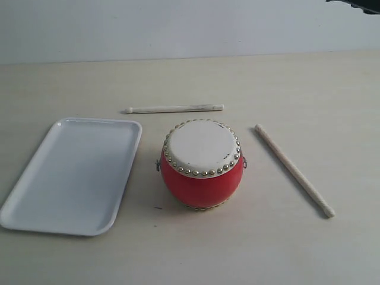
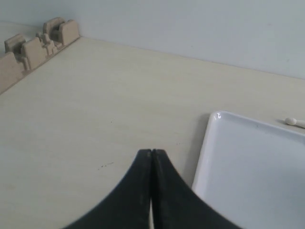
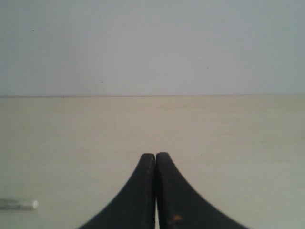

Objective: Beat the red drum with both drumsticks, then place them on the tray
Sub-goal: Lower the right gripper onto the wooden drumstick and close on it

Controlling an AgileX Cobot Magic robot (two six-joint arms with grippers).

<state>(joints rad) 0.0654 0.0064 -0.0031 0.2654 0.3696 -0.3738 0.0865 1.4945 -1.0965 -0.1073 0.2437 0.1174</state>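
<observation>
Red drum [image 1: 202,163] stands mid-bench [image 1: 309,77]. The tray [image 1: 71,178] lies beside it toward the left edge. One stick [image 1: 175,108] lies behind the drum toward the far edge, and the other stick [image 1: 294,170] slants on its right. The wrist views show the claws: left claw [image 2: 151,152] clenched, empty, by the tray's corner; right claw [image 3: 156,155] clenched, empty, over bare bench.

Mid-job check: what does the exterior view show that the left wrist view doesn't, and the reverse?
Only the exterior view: the drum, the diagonal stick and the whole length of the far stick. Only the left wrist view: the left gripper, shut, and beige blocks along the table edge. Both: the tray, the table and the far stick's rounded tip.
</observation>
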